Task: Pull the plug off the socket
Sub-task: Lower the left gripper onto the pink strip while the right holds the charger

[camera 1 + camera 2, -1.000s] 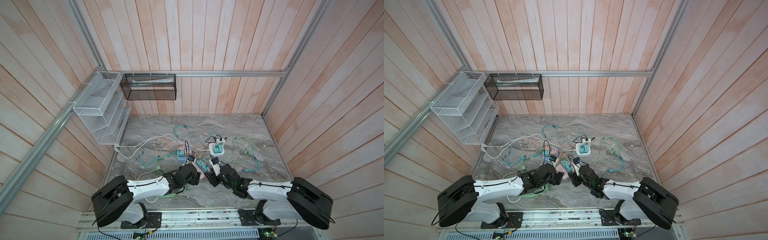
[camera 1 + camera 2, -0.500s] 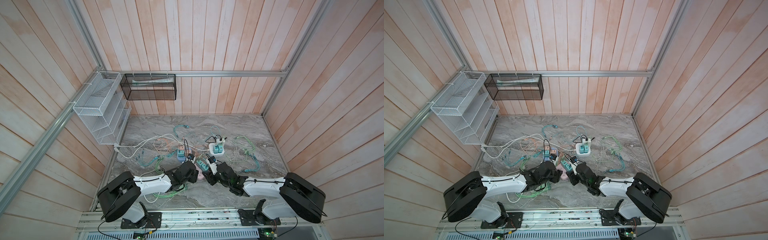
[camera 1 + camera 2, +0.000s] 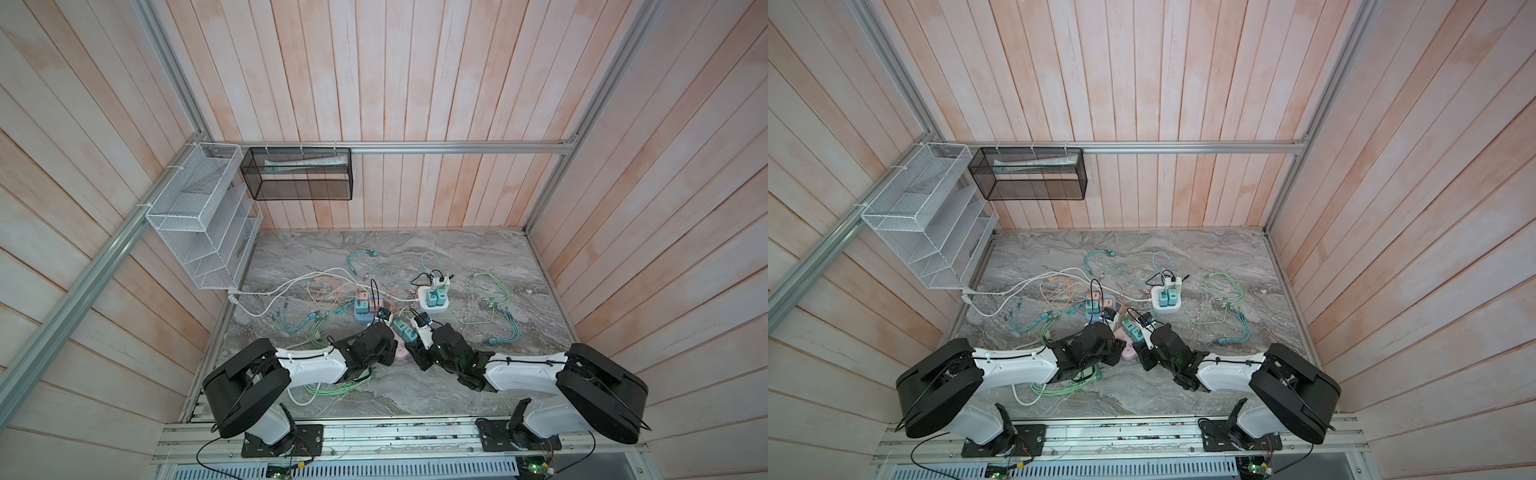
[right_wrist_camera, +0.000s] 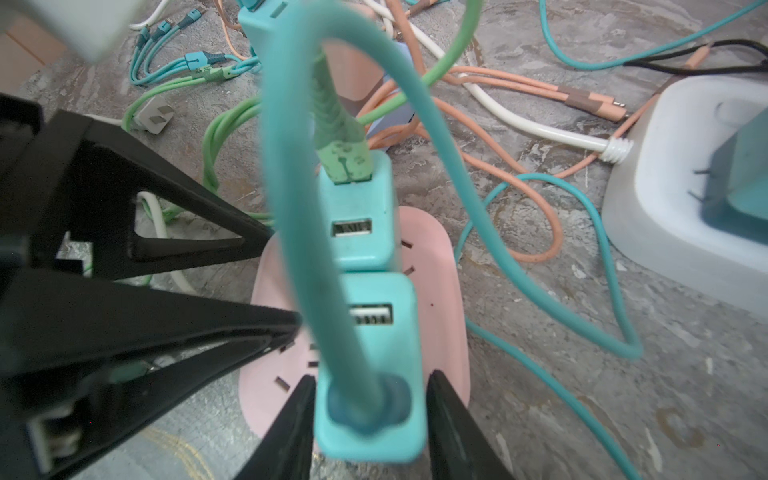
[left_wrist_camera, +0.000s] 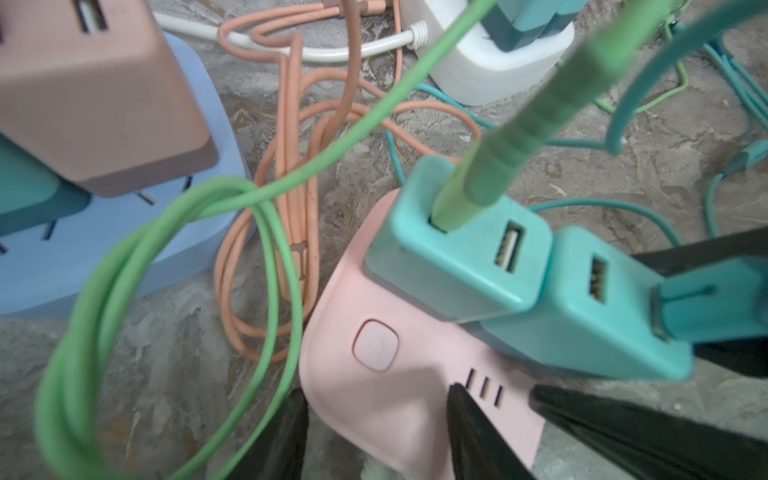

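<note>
A pink socket (image 4: 440, 291) lies flat on the marble, seen in both top views (image 3: 400, 353) (image 3: 1128, 352). Two teal plugs stand in it side by side. My right gripper (image 4: 371, 378) is shut on the nearer teal plug (image 4: 395, 345), one finger flat on each side; a teal cable rises from its top. A green cable runs from the other teal plug (image 4: 361, 216). My left gripper (image 5: 380, 395) is shut on the socket's rounded end (image 5: 340, 374): one finger against the rim, the other lying on its top face. Its black fingers (image 4: 187, 245) reach the socket's side.
A blue socket (image 5: 124, 257) with pink and teal plugs sits close behind. To the right is a white socket (image 4: 665, 232) with teal plugs. Green, orange, teal and white cables tangle around all three. A white wire rack (image 3: 199, 216) and a black mesh basket (image 3: 297, 174) hang on the walls.
Both grippers' jaws have narrowed, the left onto the pink socket's end and the right onto the teal plug. Both arms have edged inward; the socket has stayed put.
</note>
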Motion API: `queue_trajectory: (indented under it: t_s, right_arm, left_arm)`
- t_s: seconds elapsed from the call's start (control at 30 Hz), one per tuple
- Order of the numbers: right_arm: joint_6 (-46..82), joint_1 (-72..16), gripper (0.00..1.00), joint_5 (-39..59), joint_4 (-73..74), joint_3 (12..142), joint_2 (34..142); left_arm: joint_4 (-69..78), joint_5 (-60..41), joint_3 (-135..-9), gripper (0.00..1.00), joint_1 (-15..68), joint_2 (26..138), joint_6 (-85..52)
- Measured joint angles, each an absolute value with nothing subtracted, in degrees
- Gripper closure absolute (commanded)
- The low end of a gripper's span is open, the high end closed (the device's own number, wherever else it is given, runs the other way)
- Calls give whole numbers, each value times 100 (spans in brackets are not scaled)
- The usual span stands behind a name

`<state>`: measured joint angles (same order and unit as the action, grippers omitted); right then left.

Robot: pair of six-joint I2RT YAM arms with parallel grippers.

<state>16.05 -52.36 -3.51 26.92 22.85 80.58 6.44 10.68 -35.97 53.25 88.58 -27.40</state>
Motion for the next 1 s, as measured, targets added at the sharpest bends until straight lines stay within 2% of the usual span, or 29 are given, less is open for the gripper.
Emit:
queue_trajectory:
  t_s: [0.6, 0.8, 1.0]
  right_arm:
    - [1533, -5203, 77, -440, 2543, 2528, 8239]
    - [1522, -5201, 92, -445, 2104, 2910, 8407]
    - [1549, -5199, 100, -495, 1791, 3046, 8390]
  left_arm:
    - [497, 1188, -3730, 49, 5325, 8930, -2899]
    - [237, 1400, -3903, 51, 5319, 8995, -2980]
    - [97, 1487, -4049, 52, 5328, 9087, -3024]
